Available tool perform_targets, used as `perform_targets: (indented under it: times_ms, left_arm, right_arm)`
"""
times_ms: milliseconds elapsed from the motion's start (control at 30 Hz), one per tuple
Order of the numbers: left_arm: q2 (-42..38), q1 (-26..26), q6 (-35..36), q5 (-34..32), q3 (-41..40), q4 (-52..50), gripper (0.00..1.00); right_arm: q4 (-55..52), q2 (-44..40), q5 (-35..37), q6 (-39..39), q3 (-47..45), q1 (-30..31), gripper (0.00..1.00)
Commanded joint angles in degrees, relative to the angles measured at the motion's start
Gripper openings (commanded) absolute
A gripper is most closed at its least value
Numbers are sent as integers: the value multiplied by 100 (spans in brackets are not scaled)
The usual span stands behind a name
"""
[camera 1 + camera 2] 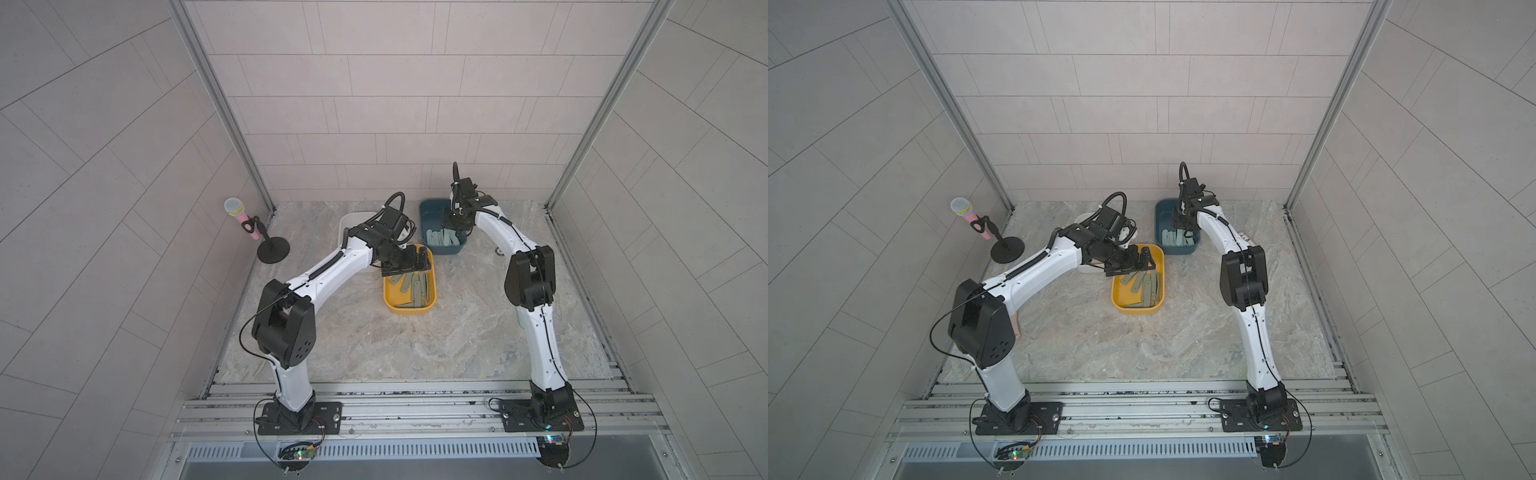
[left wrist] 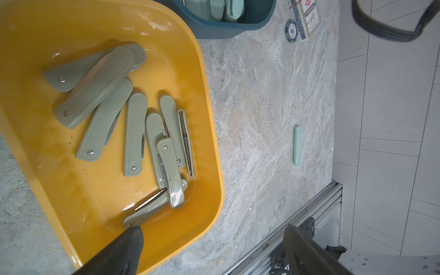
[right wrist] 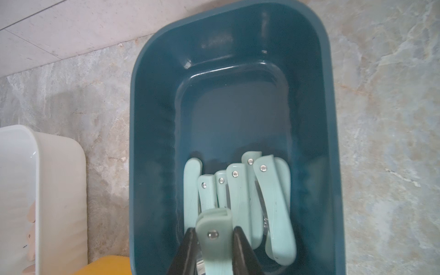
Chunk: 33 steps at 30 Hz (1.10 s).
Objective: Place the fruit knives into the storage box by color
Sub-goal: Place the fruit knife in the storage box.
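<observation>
- Teal knife (image 3: 214, 223) sits pinched between the two fingers of my right hand (image 3: 214, 235), which is closed narrow on its rivet end above the blue box (image 3: 152, 119).
- More teal knives (image 3: 273, 202) lie side by side in that box, below my hand.
- My left hand (image 2: 212, 229) is spread wide and holds nothing; it hangs over the yellow box (image 2: 166, 38).
- Olive-green knives (image 2: 135, 133) lie in a loose heap in the yellow box.
- One stray knife (image 2: 297, 145), also teal, lies alone on the stone table (image 2: 262, 107), well apart from the boxes.
- The white box (image 3: 59, 190) stands beside the blue one, with pink knives (image 3: 30, 214) showing at its edge.
</observation>
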Motion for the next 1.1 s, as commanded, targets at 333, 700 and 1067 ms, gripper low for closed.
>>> perform_targets:
  times_ms: [333,700,1067]
  left_arm:
    - [-253,139,145,-14,-183,-40,100]
    - [-990,-2,178,85,-897,439,100]
    - [-1280,-1655,-284,-342,-1899,1161,100]
  right_arm:
    - [-117,424,-13,49,737,-26,35]
    - [857,-2484,95,83,-2584,42,47]
    - [709,-5712,1051,79,-7269,-1199,48]
